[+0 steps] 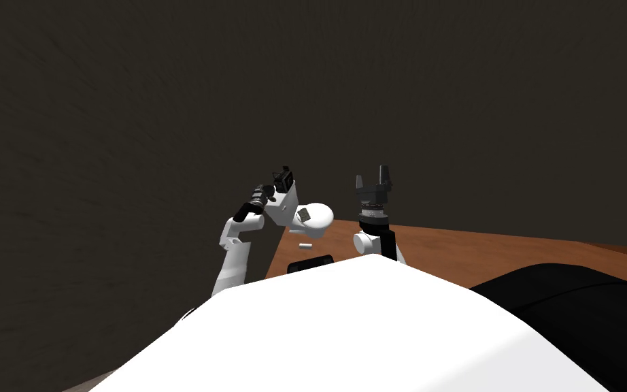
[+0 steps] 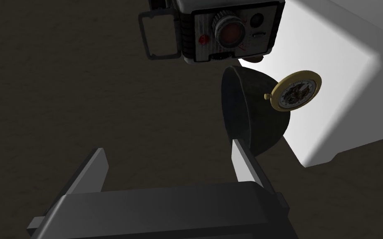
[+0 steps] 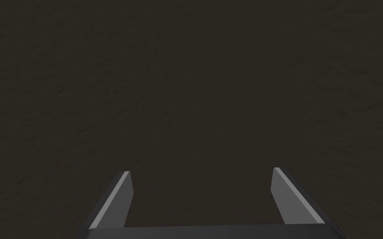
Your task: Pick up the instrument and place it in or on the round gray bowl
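— Judging by the hands, the pick is not yet made. The left gripper (image 2: pixel 168 147) has its fingers apart with nothing between them. The right gripper (image 3: pixel 200 171) is likewise spread and empty, raised beside the left arm in the head view.
— Nearest thing to the left hand?
— The round dark grey bowl (image 2: pixel 255 112), just past the tip of one finger and off to that side of the gap. Cannot tell whether finger and bowl touch.
— And the instrument?
— A gold-rimmed dial (image 2: pixel 296 90), either a watch or a compass; I take it for the instrument. It lies beyond the bowl, close against its outer wall, over a white surface (image 2: pixel 344 83). It is not in the bowl. Farthest out, ahead of the fingers, is a boxy camera (image 2: pixel 228 31).
— Next move?
— Carry the hand past the bowl to the dial, line the fingers across its thin rim, then close. The risk, as I judge it, is nudging the bowl on the way.
— How do the views differ?
— The left wrist view gives bowl, dial and camera together. The head view gives both arms up side by side, with a brown surface (image 1: pixel 482 248) near the right one.
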Robot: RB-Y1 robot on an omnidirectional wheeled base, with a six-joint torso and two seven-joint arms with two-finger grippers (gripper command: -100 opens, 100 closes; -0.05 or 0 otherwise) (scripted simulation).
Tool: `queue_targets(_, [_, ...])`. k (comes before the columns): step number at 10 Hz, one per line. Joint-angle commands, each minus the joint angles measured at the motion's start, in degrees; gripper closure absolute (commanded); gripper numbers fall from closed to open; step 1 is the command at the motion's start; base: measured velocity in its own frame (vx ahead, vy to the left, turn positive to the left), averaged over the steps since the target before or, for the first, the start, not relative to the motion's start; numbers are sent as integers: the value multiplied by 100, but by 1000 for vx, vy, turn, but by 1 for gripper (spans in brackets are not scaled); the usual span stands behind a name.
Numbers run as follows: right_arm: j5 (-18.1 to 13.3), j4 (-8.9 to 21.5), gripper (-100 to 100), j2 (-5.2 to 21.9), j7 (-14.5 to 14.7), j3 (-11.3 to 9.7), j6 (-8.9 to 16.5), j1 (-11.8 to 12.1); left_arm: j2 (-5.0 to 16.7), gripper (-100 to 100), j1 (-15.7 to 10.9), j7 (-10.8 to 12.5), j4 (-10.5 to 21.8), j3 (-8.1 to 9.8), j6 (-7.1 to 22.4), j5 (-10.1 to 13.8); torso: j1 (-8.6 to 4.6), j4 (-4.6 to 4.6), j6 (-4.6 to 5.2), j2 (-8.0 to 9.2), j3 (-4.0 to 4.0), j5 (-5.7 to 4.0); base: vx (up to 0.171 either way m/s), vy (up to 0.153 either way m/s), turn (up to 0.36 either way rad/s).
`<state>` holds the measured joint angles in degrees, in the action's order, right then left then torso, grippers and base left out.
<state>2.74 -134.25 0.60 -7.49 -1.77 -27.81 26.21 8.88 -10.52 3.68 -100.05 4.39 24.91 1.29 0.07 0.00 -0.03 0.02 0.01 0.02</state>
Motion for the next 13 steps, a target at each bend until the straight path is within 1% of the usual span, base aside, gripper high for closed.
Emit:
queue_targets(1, [0, 0, 0, 0, 0, 0, 0, 0, -33, -100, -67, -13, 86, 3, 172, -24, 0, 0, 0, 0, 0, 0, -6, 6, 4])
queue_targets(2, [0, 0, 0, 0, 0, 0, 0, 0, -5, -100, -328, -54, 347, 45, 396, 21, -3, 0, 0, -1, -1, -1, -6, 9, -81])
queue_targets(3, [0, 0, 0, 0, 0, 0, 0, 0, -5, -100, -355, -54, 357, 45, 539, 21, -4, 0, 3, -3, -2, -1, -5, 14, -46])
queue_targets(4, [0, 0, 0, 0, 0, 0, 0, 0, -5, -100, -355, -54, 357, 45, 570, 21, -2, -1, 0, -3, -2, -1, -2, 8, 9])
queue_targets(5, [0, 0, 0, 0, 0, 0, 0, 0, 23, -100, -632, -97, 635, 85, 783, 63, -3, -1, -1, -3, -2, -1, -3, 11, -61])
queue_targets(6, [0, 0, 0, 0, 0, 0, 0, 0, 23, -100, -642, -97, 635, 85, 927, 63, -3, 0, 2, -4, -2, -1, -4, 14, -51])
queue_targets(7, [0, 0, 0, 0, 0, 0, 0, 0, 23, -100, -642, -97, 635, 85, 970, 63, -2, -1, 0, -3, -2, -1, -2, 8, 0])
queue_targets(8, [0, 0, 0, 0, 0, 0, 0, 0, 53, -100, -912, -144, 910, 125, 1200, 101, -3, -1, -1, -3, -2, -1, -1, 12, -72])
queue_targets(9, [0, 0, 0, 0, 0, 0, 0, 0, 53, -100, -925, -144, 920, 125, 1351, 101, -2, -1, 2, -4, -2, -1, 2, 16, -45])
queue_targets(10, [0, 0, 0, 0, 0, 0, 0, 0, 84, -100, -1164, -193, 1173, 164, 1504, 137, -1, -1, -1, -5, -3, 0, 7, 19, -70])
queue_targets(12, [0, 0, 0, 0, 0, 0, 0, 0, 84, -100, -1204, -193, 1210, 164, 1768, 137, 0, -2, -1, -8, -4, 0, 7, 13, -19])
queue_targets(13, [0, 0, 0, 0, 0, 0, 0, 0, 117, -100, -1474, -245, 1482, 202, 1967, 169, -2, -2, -2, -6, -4, 0, 9, 14, -74])
